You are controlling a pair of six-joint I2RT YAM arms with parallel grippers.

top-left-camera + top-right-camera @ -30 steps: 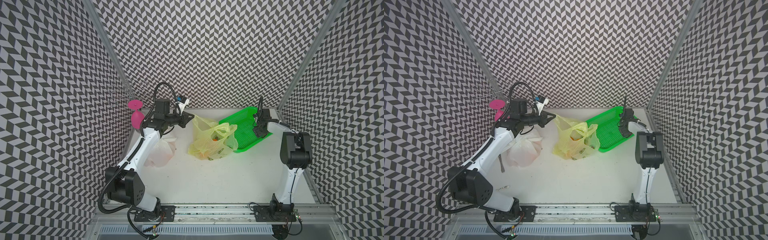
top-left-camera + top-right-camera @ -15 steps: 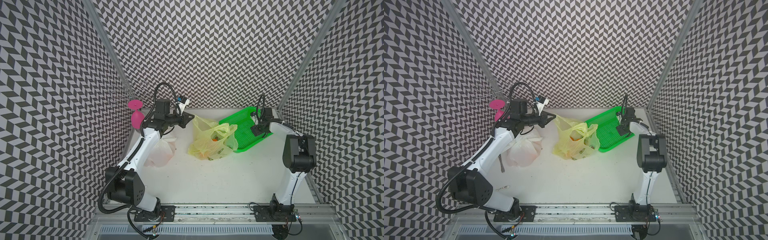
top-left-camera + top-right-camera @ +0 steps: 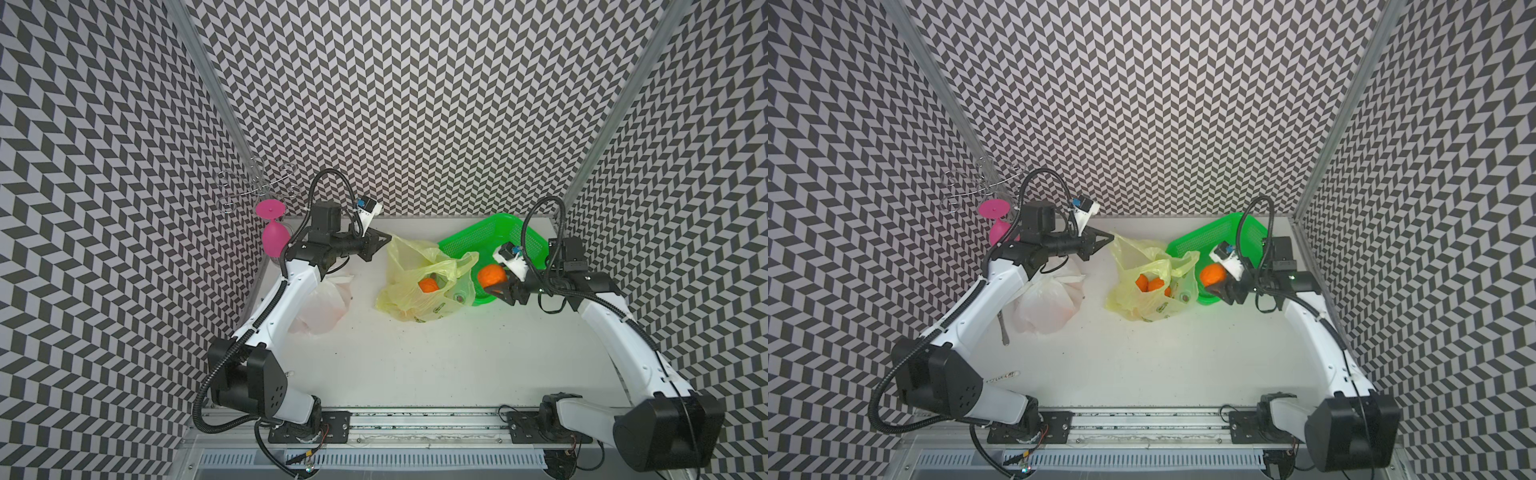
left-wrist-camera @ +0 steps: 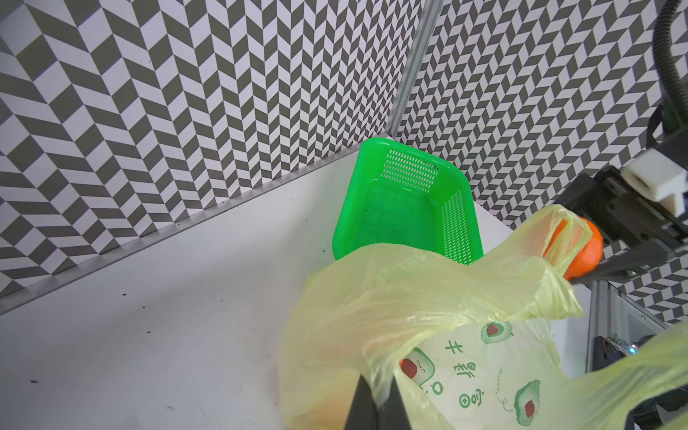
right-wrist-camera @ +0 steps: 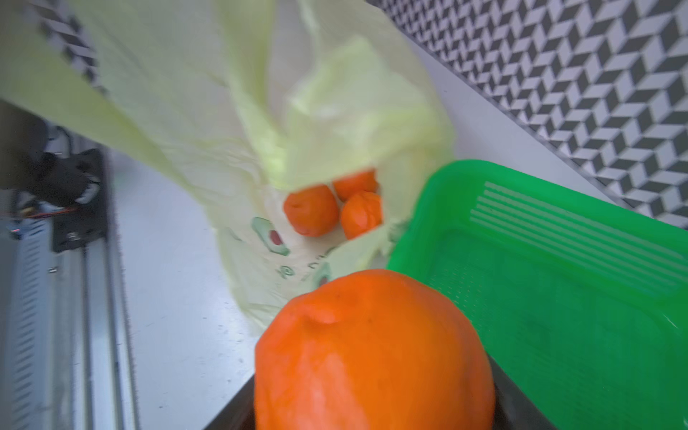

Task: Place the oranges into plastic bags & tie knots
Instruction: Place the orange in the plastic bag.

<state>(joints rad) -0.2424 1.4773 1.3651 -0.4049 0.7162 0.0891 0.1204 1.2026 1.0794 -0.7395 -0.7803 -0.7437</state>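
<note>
**A:** Where is the yellow-green bag (image 3: 405, 303), and which way does it face?
**B:** It is on the white table (image 3: 415, 365), toward the back, between the two arms. Its long axis runs from a lifted far corner down toward the front. The mouth gapes upward and toward the right arm.
**A:** What lifts that corner?
**B:** The left gripper (image 3: 387, 239). Its jaws are closed tight on the film.
**A:** What is around it?
**B:** The white bag (image 3: 1044, 309) sits bunched under the left arm, well apart. The green basket (image 3: 478, 239) touches the yellow-green bag's right side, and its long axis slants toward the back right corner. A pink glass (image 3: 274, 239) hangs upside down at the back left.
**A:** Is anything in the way?
**B:** A loose handle (image 3: 464, 264) stands between the mouth and the held orange (image 3: 491, 275).
**A:** And the right gripper (image 3: 1214, 280)?
**B:** Its jaws are spread wide and clamped on that fruit, over the basket's front end.
**A:** Counts?
**B:** Two bags, one basket and one glass. The right wrist view shows three oranges (image 5: 312, 216) inside the yellow-green bag, and one more is held. I cannot count what is in the white bag.
</note>
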